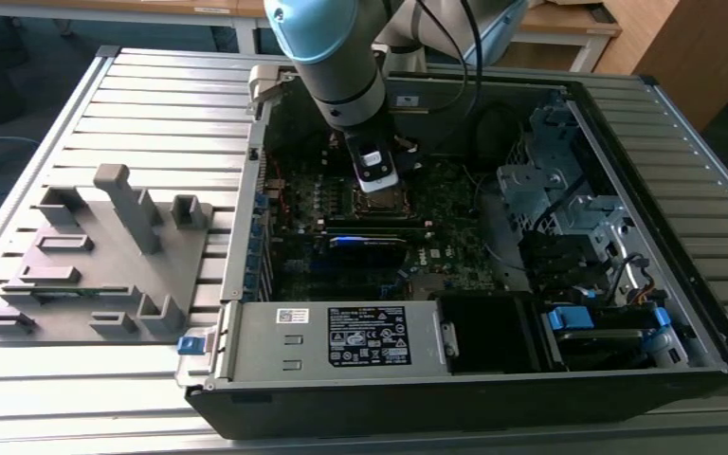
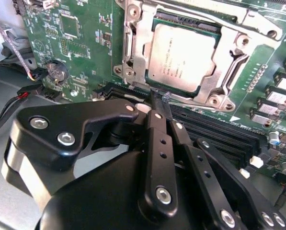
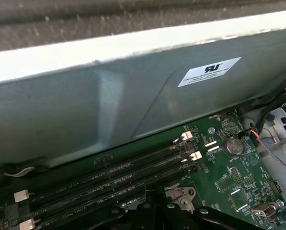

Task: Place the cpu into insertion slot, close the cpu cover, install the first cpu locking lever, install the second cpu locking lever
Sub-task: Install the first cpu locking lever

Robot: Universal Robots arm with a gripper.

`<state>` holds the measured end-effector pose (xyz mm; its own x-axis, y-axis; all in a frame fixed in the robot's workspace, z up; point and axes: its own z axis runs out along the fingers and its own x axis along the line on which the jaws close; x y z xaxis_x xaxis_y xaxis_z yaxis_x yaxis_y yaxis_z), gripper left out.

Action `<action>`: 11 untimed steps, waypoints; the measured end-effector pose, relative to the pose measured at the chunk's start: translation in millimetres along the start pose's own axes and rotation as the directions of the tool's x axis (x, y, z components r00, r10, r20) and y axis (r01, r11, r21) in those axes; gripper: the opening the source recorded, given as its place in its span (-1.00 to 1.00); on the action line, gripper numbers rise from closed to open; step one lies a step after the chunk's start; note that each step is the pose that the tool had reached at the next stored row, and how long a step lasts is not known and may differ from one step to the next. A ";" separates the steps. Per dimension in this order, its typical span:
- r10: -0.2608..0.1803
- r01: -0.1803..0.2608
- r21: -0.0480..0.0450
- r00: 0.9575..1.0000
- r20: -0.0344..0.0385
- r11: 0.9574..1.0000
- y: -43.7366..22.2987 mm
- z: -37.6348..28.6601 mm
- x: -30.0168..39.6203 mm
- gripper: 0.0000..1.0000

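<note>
The cpu [image 2: 181, 60] sits in the slot [image 2: 183, 20], far-centre on the board [image 2: 71, 43], with the cover [image 2: 135, 48] lowered over its edges (retaining it). The fingers [image 2: 156, 120], pressed together into a narrow tip, reach the cover's near edge.

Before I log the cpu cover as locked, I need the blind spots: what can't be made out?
1. Exterior view: the arm and pincer overhang the cpu cover; whether it is latched is too small to tell.
2. Second wrist view: the pincer's tip hides a small spot on the cover's nearest edge; one side runs off the picture.
3. First wrist view: the pincer blocks the board beside the memory slots.
</note>
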<state>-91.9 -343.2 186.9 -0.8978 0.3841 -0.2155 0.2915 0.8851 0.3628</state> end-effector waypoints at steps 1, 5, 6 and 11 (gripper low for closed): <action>0.000 0.000 0.000 1.000 0.000 1.000 0.0 0.0 0.0 -0.80; 0.000 0.000 0.000 1.000 0.000 1.000 0.7 -1.6 -0.3 -0.80; 0.000 0.000 0.000 1.000 0.000 1.000 0.7 -1.6 -0.1 -0.80; 0.000 0.000 0.000 1.000 0.000 1.000 0.2 -2.5 1.5 -0.80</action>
<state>-94.0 -343.1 189.0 -0.8978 0.3840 -0.2155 0.2915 0.8851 0.3627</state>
